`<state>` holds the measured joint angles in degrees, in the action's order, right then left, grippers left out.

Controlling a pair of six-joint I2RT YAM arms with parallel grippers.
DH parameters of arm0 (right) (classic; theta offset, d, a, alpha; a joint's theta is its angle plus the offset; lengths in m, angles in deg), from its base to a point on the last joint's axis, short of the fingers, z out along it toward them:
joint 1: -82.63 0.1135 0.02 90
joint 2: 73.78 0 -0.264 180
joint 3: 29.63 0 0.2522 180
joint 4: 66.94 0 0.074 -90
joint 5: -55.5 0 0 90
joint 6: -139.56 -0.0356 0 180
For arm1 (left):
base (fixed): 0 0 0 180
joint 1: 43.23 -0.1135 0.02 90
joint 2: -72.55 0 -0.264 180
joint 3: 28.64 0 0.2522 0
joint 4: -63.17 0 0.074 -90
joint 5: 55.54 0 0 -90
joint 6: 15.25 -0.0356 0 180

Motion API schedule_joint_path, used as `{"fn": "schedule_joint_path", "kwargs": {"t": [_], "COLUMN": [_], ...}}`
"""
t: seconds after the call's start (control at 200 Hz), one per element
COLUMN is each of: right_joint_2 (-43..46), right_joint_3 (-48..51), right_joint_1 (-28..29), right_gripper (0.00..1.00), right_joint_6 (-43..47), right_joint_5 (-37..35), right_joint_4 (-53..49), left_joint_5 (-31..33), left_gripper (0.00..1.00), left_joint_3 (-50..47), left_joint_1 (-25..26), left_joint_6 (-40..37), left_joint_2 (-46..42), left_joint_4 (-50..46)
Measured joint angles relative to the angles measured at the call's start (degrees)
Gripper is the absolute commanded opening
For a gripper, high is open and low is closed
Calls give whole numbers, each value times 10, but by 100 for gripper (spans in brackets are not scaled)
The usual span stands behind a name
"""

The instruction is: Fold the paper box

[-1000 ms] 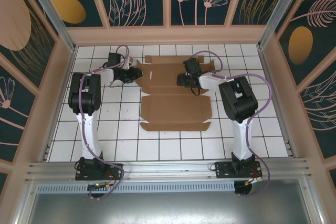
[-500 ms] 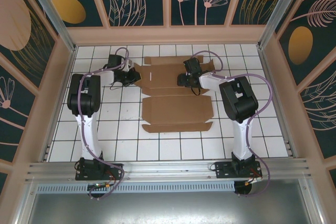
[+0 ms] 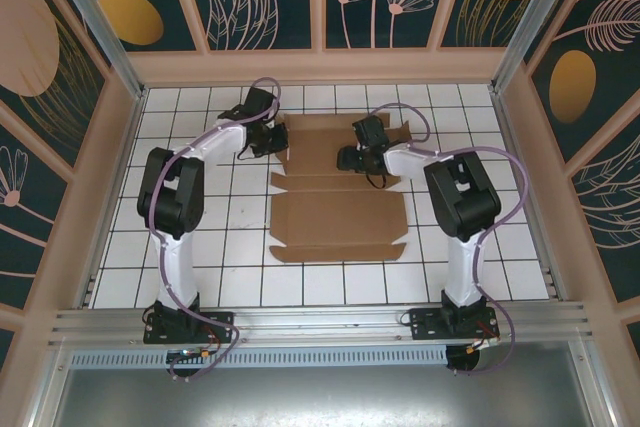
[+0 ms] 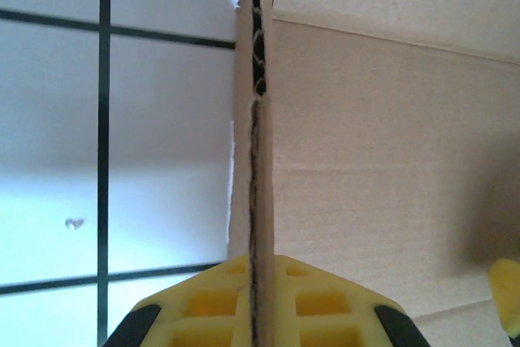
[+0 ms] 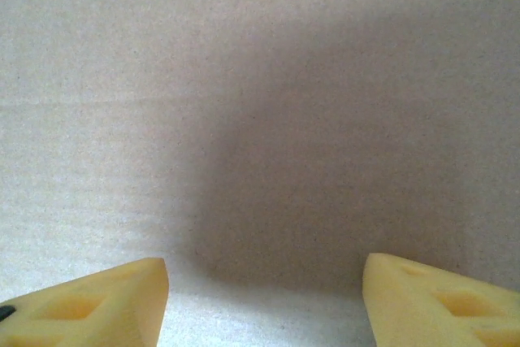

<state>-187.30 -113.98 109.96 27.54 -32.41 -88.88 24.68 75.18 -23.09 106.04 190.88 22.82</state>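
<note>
Since a second ago the left arm has swung in from the sheet's left side toward its far left corner, and the box (image 3: 335, 212) has slid a little on the table (image 3: 520, 247), its near edge now sitting slightly lower in the overhead view; the right arm has hardly budged. From where I stand the job looks barely begun: the cardboard is mostly a flat die-cut sheet spread across the middle of the white tiles, its big near panel and narrow front strip lying down with no wall raised, so nearly all the creasing and tucking is left to do. What has started is at the far left, where the left pincer (image 3: 268, 137) has closed on a side flap (image 4: 253, 160); through its wrist camera the yellow fingers (image 4: 203, 306) press both faces of that flap, whose corrugated edge runs straight away from the lens, with bare tile to one side and the rest of the sheet to the other. I'd guess the flap is being lifted along its crease, though how steeply it stands I can't tell. Over the far panel, right of centre, the right pincer (image 3: 350, 157) sits with its fingers (image 5: 89, 302) spread wide, gripping nothing; plain cardboard and its own shadow lie just beneath, and whether the tips touch the sheet is unclear.
</note>
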Motion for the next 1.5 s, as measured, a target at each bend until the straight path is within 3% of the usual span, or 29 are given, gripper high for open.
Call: {"fn": "schedule_joint_path", "kwargs": {"t": [0.245,0.49,0.881,1.046,1.206,1.501], "right_joint_2": [70,86,76,75,75,59], "right_joint_3": [82,112,111,108,106,76], "right_joint_1": [-7,-8,-12,-12,-12,-10], "right_gripper": [62,62,62,63,63,60], "right_joint_6": [-24,-41,-71,-70,-65,-47], "right_joint_5": [6,4,6,6,5,-9], "right_joint_4": [-17,-1,18,20,20,-12], "left_joint_5": [55,130,285,322,313,234], "left_gripper": [0,0,0,0,7,25], "left_joint_3": [90,203,535,525,475,215], "left_joint_1": [19,78,180,193,180,77], "left_joint_6": [-6,-5,31,40,42,42], "left_joint_2": [30,88,302,309,270,82], "left_joint_4": [-119,-214,-398,-418,-393,-251]}}
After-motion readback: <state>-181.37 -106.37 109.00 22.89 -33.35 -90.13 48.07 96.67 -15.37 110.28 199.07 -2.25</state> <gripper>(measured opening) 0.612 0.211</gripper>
